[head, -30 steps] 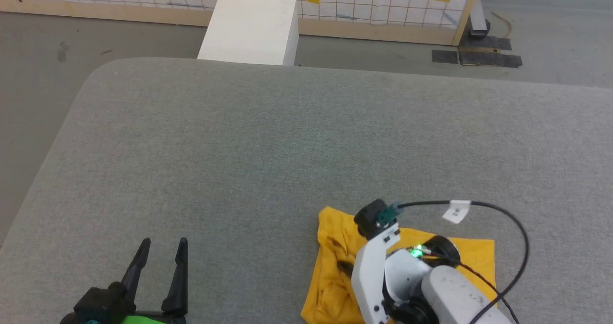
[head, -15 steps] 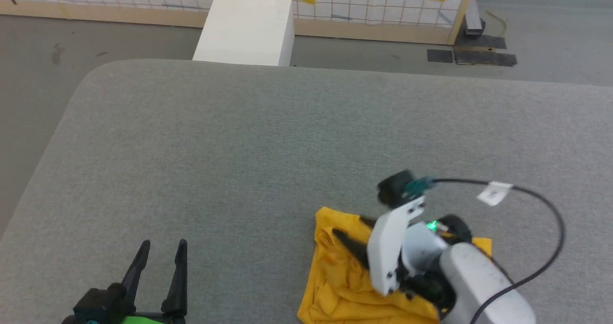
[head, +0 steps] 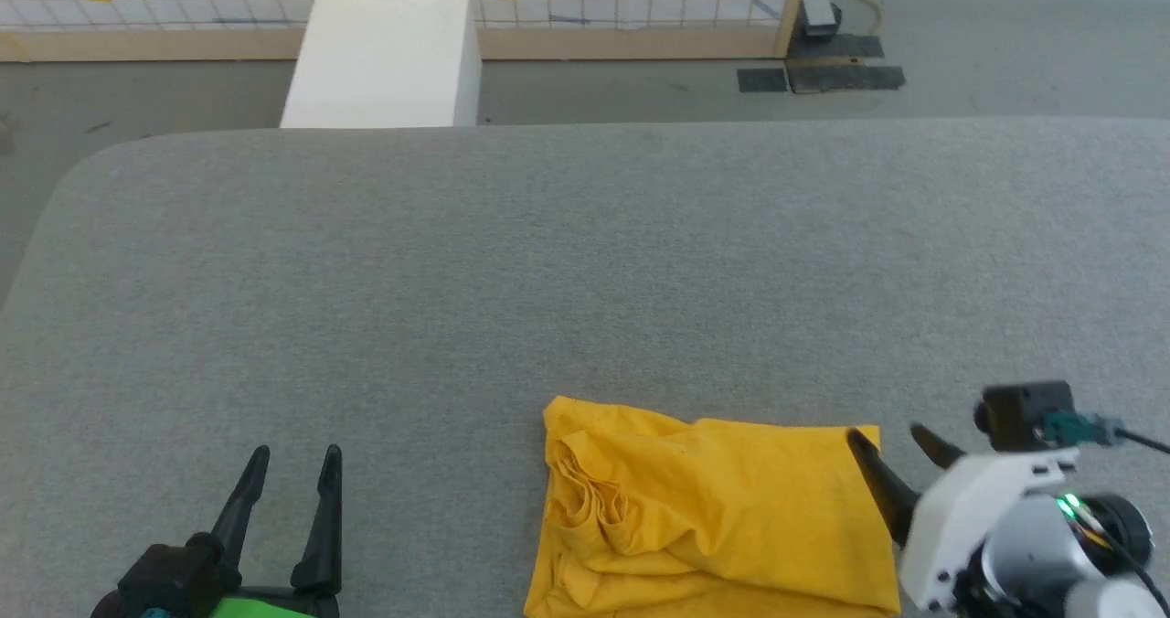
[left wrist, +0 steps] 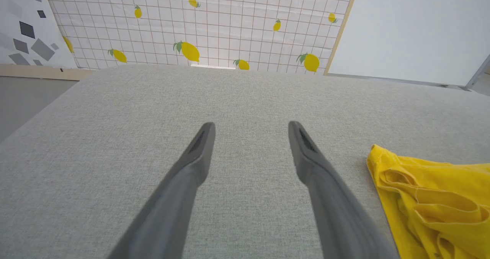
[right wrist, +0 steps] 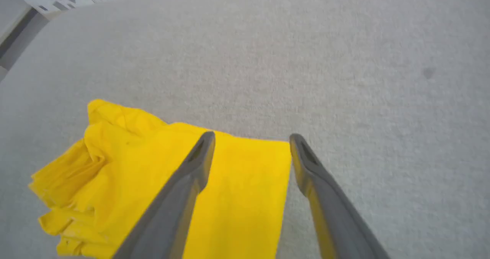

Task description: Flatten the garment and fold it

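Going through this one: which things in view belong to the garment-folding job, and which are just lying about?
Part of the job:
- yellow garment, lying on the grey table
- left gripper, open
- right gripper, open, at the garment's edge

Just lying about:
- white box
- lemon-print screen
- black floor mats
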